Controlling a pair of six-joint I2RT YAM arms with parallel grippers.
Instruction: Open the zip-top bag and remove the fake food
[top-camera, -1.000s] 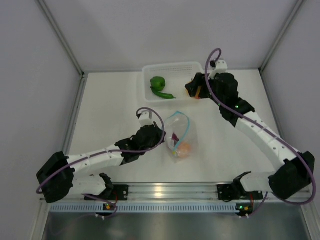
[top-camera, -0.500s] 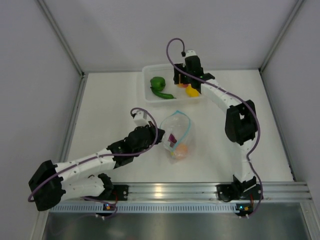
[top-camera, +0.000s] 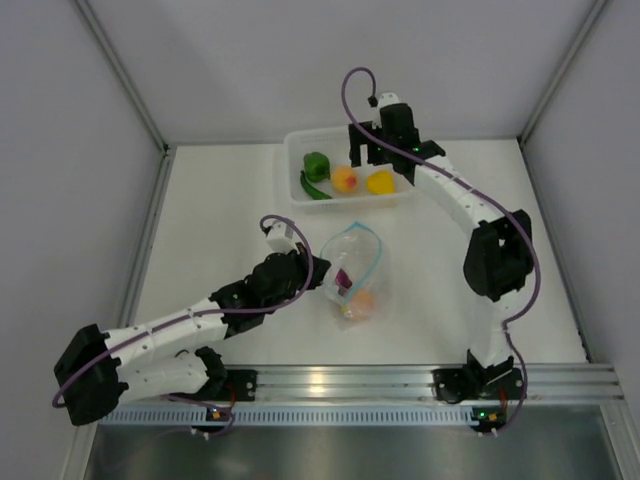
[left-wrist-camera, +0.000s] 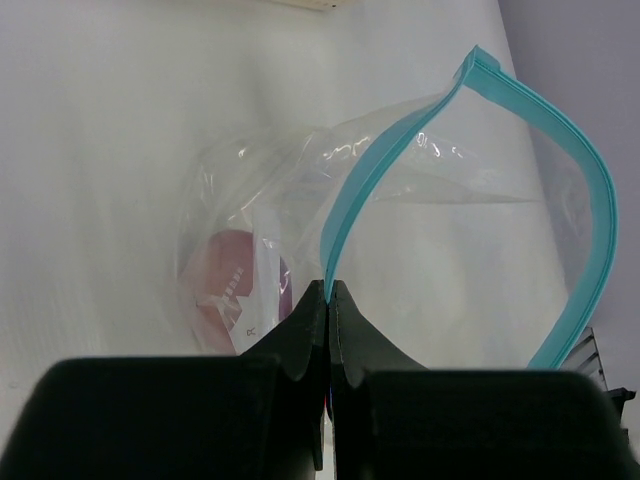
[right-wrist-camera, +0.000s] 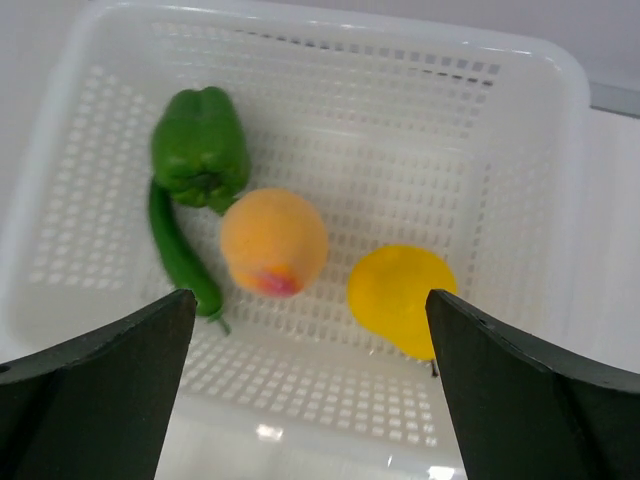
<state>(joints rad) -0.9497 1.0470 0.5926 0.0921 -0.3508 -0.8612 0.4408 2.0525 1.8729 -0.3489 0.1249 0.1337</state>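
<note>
1. White table (top-camera: 220, 200): 1 white mesh basket and 1 zip-top bag lie on it, close together, with the basket at the far edge and the bag mid-table between the 2 arms.
2. White mesh basket (right-wrist-camera: 520, 150): long axis runs left-right. It holds 4 pieces of fake food.
3. Zip-top bag (top-camera: 358, 262): clear, and its long axis runs near-far, tilted slightly. The mouth is at the far end, facing the basket, and the closed bottom points toward the arm bases. The mouth gapes open, with the light blue zip strip (left-wrist-camera: 590, 200) bowed into a loop.
4. Bag contents: 2 pieces can be made out, 1 purple piece (left-wrist-camera: 225, 290) and 1 orange fruit (top-camera: 366, 299) near the bottom. I can't tell whether there are more.
5. Left gripper (left-wrist-camera: 328, 300): fingers pinched fully together on the near-left side of the zip strip, holding the bag's rim.
6. Right gripper (right-wrist-camera: 308, 295): over the basket with its fingers spread wide, nothing between them and touching nothing.
7. Basket contents: 1 green pepper (right-wrist-camera: 200, 150) at left, with 1 slim green chili (right-wrist-camera: 180, 255) touching it. 1 peach-orange fruit (right-wrist-camera: 273, 242) sits in the middle, just beside the pepper. 1 yellow pepper (right-wrist-camera: 400, 297) is to the right, apart from the fruit.
</note>
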